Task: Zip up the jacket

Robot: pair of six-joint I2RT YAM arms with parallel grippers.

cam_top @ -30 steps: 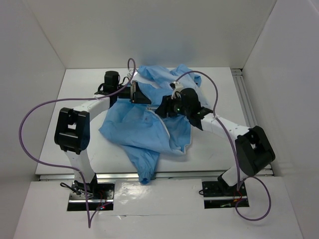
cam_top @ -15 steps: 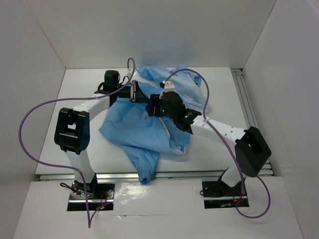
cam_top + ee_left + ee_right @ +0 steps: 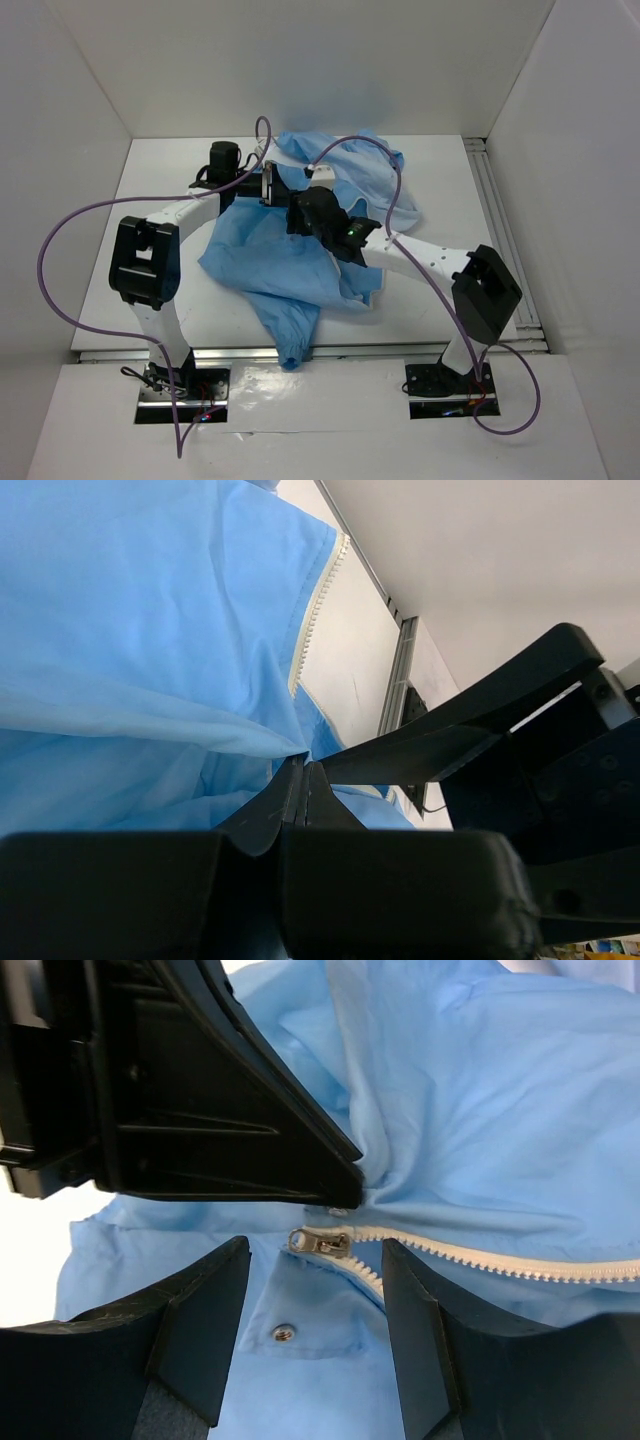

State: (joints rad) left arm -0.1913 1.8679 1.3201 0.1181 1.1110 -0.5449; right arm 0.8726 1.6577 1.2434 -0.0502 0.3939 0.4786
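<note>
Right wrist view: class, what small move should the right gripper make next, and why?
Probably ease the right gripper forward and close it on the zipper pull, which lies between its open jaws. The left gripper, shut, pinches the jacket just beside it.

No writing, label or number is legible anywhere

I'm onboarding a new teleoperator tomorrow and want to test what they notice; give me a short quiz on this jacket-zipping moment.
1. True or false: the left claw is shut on fabric of the jacket.
2. Which thing sits inside the open right claw? A) zipper pull B) belt buckle C) shoelace
3. Fill in: the zipper teeth are ____ in colour.
Key: 1 true; 2 A; 3 white.
</note>
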